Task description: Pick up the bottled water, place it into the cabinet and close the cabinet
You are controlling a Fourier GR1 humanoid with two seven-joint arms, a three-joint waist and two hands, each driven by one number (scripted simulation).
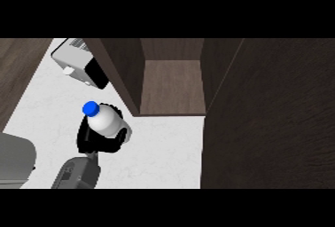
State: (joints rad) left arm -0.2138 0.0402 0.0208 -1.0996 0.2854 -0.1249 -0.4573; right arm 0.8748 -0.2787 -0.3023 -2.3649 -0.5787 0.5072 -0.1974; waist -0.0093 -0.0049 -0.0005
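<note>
You see the grey left forearm rising from the lower edge, its black left hand (98, 139) curled round the white, blue-capped water bottle (104, 120) — held above the white speckled counter (160, 155). Just beyond stands the open dark-wood cabinet (171, 86), its shelf bare — white toaster (82, 62) at far left.
</note>
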